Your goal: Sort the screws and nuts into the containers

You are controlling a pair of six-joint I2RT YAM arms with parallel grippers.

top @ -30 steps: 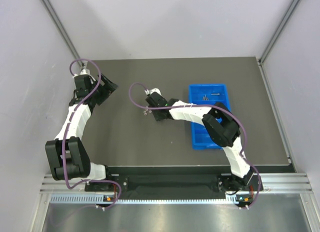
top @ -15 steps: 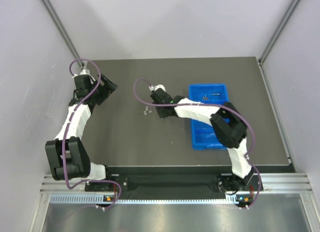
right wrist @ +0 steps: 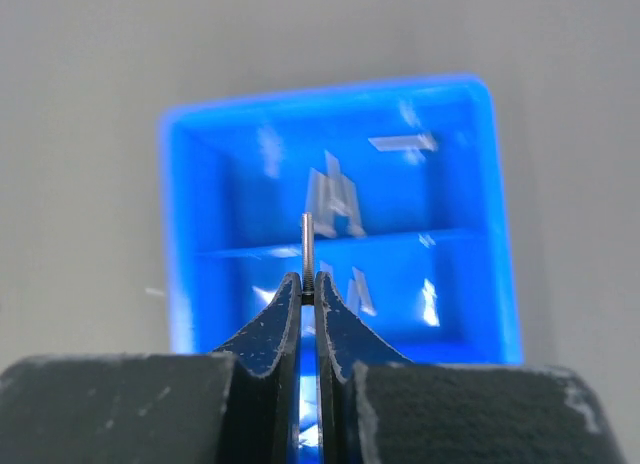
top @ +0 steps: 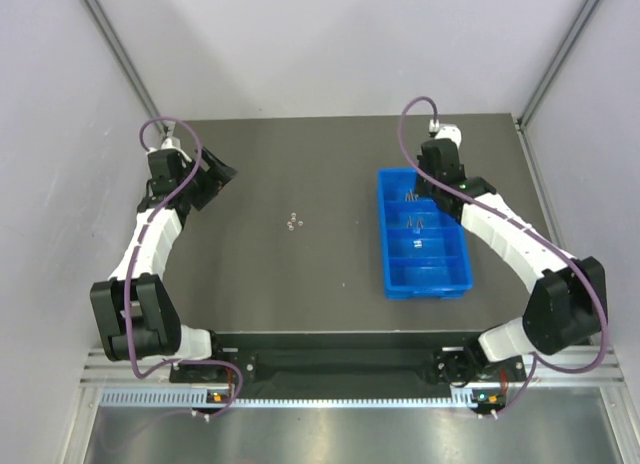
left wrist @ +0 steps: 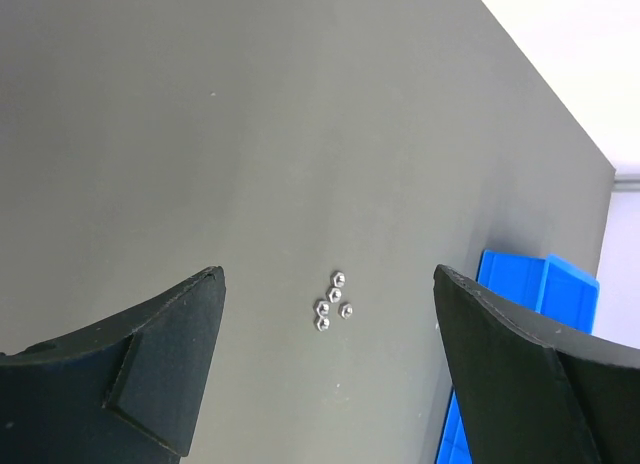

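Note:
The blue compartment tray (top: 460, 274) lies right of centre; it also shows in the right wrist view (right wrist: 180, 264). Several screws (top: 418, 222) lie in its far compartments. My right gripper (top: 428, 181) hovers over the tray's far end, shut on a thin screw (right wrist: 307, 246) that sticks out past the fingertips. Several small nuts (top: 293, 222) lie clustered on the mat; they also show in the left wrist view (left wrist: 333, 299). My left gripper (top: 215, 176) is open and empty at the far left, away from the nuts.
The dark mat (top: 300, 164) covers the table. Grey walls and metal frame posts (top: 120, 54) stand close on both sides. The tray's edge (left wrist: 520, 284) shows at the right of the left wrist view.
My right arm has swung from beside the nuts at mat centre to above the tray's far end. The left arm has not moved.

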